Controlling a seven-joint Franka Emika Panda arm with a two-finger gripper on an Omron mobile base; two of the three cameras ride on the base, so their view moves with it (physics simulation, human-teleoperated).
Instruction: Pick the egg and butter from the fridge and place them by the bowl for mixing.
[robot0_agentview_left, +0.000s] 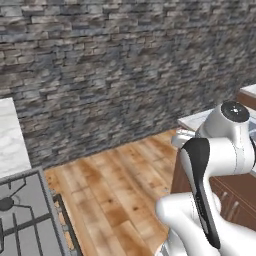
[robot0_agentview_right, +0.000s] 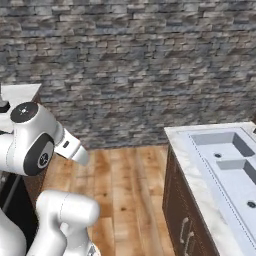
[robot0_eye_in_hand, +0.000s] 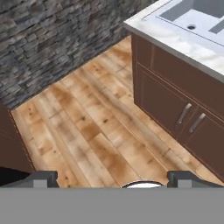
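While the tool (robot0_eye_in_hand: 112, 178) hangs empty with its two dark tips standing wide apart at the bottom of the hand view, it looks down over bare wooden floor (robot0_eye_in_hand: 87, 131). Just beyond, on one side, runs a dark brown cabinet (robot0_eye_in_hand: 183, 105) under a marble surface (robot0_eye_in_hand: 175, 41) with a sunken grey sink (robot0_agentview_right: 230, 160); on the other side the left base view catches the corner of a stove (robot0_agentview_left: 25, 215). Farthest off stands a grey stone wall (robot0_agentview_right: 140, 65). Neither egg, butter, fridge nor bowl lies before the tool, so their direction from it cannot be told; by judgement, the base must first drive or turn to find the fridge before any reach is possible.
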